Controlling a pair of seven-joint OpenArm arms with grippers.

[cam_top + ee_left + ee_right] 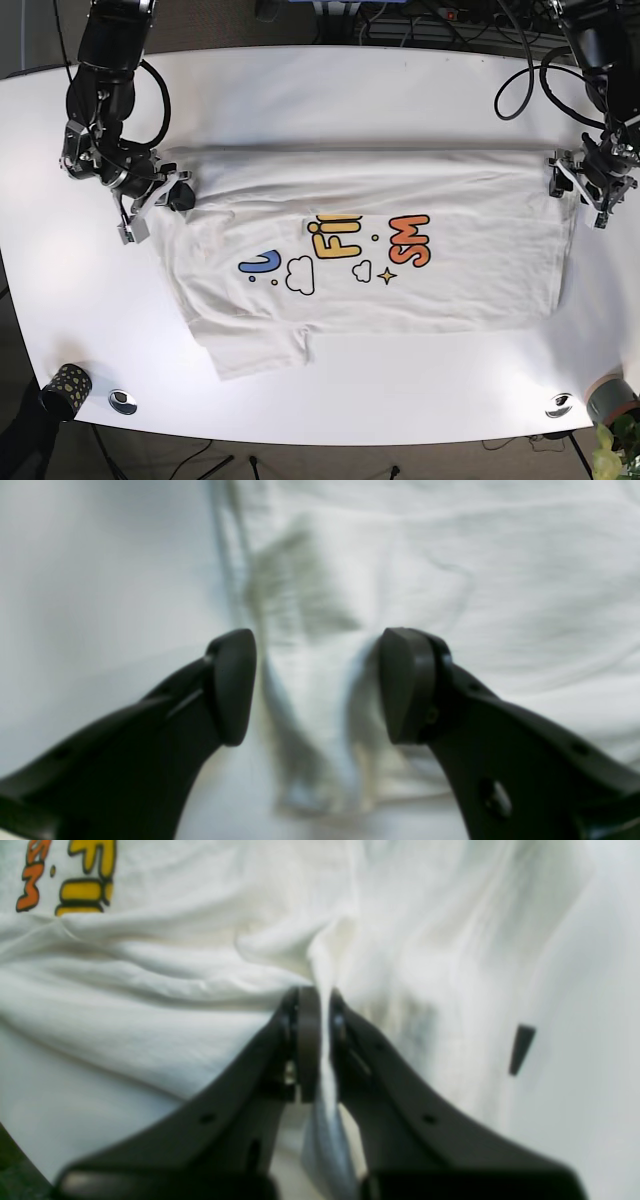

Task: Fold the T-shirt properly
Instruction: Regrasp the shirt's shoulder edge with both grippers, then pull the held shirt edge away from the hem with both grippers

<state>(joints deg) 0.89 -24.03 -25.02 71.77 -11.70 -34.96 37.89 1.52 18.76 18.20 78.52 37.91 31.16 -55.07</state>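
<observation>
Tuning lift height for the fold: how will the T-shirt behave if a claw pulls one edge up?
Likely floppy: the T-shirt already bunches into ridges at the right claw. Probably light and thin, since it lies flat and wrinkled on the table. A raised edge would likely sag and drag the rest.

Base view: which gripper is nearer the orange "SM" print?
Left. The left gripper sits at the shirt edge right of the SM print; the right gripper is across the shirt, farther off.

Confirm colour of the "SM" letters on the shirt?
Orange "SM" letters; clearest in the base view.
</observation>
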